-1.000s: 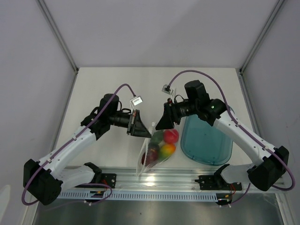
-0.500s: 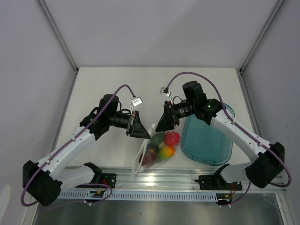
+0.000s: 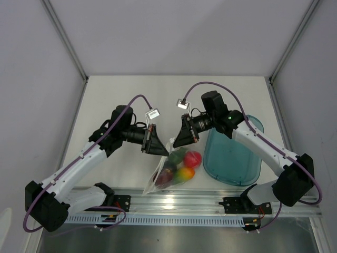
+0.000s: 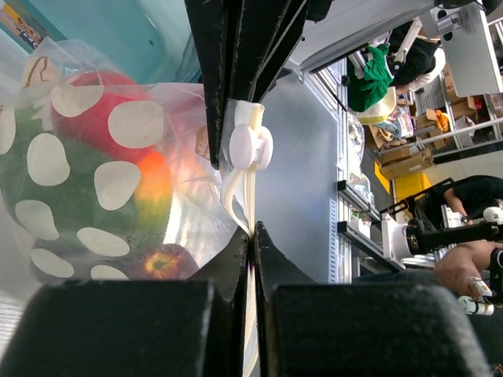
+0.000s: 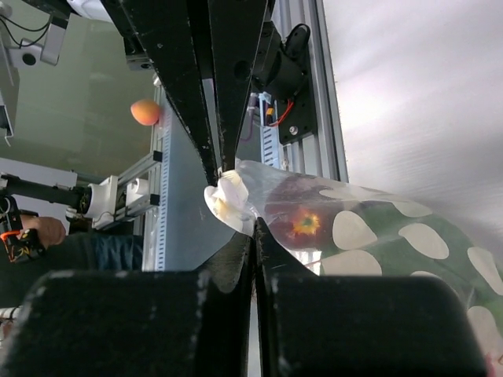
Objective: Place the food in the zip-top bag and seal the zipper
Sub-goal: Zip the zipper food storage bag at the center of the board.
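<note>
The zip-top bag (image 3: 167,171) hangs between my two grippers, clear plastic with white spots. Inside lies the food: a red tomato (image 3: 192,158), a green piece (image 3: 176,155), an orange-yellow piece (image 3: 184,173) and a dark purple one (image 3: 164,177). My left gripper (image 3: 167,153) is shut on the bag's top edge; the left wrist view shows the zipper (image 4: 250,206) running into the closed left gripper (image 4: 252,234), with a white slider (image 4: 250,146) just beyond. My right gripper (image 3: 174,145) faces it, shut on the same edge beside the slider (image 5: 228,201), close to the right gripper (image 5: 253,234).
A translucent teal oval tray (image 3: 234,161) stands on the table right of the bag, under my right forearm. The aluminium rail (image 3: 179,203) with both arm bases runs along the near edge. Grey walls close in the table on three sides.
My right gripper has moved left to the bag's top edge and shut on it. The bag has swung slightly left and lower. The left arm has barely moved.
</note>
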Robot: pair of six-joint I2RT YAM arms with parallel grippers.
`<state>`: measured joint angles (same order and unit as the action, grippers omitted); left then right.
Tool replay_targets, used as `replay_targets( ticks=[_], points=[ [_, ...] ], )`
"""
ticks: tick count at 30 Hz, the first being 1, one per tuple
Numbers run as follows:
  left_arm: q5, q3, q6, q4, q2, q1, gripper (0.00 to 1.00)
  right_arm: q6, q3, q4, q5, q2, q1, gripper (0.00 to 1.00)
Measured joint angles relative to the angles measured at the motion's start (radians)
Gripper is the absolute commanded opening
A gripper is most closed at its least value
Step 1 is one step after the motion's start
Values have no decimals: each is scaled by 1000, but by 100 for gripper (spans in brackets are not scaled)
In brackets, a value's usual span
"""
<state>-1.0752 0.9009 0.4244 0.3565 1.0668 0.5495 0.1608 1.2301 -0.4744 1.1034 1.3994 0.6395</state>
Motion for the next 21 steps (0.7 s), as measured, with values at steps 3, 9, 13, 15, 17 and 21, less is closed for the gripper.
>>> replay_targets(
  ticks=[3,9,13,15,17,21],
  points=[
    [24,8,-6,10,-3,0,26,21,0,10,1,7,3,0],
    [192,24,-8,12,-85,1,48,61,-13,35,-37,14,41,0],
    [263,45,-23,-10,-142,1,52,115,-45,73,-67,13,64,0],
    [280,61,-34,-22,-144,1,52,140,-57,89,-78,13,68,0],
    [287,66,-41,-35,-137,1,52,162,-61,102,-89,8,68,0],
    [287,66,-42,-44,-124,1,52,195,-61,121,-108,-6,68,0]
  ],
)
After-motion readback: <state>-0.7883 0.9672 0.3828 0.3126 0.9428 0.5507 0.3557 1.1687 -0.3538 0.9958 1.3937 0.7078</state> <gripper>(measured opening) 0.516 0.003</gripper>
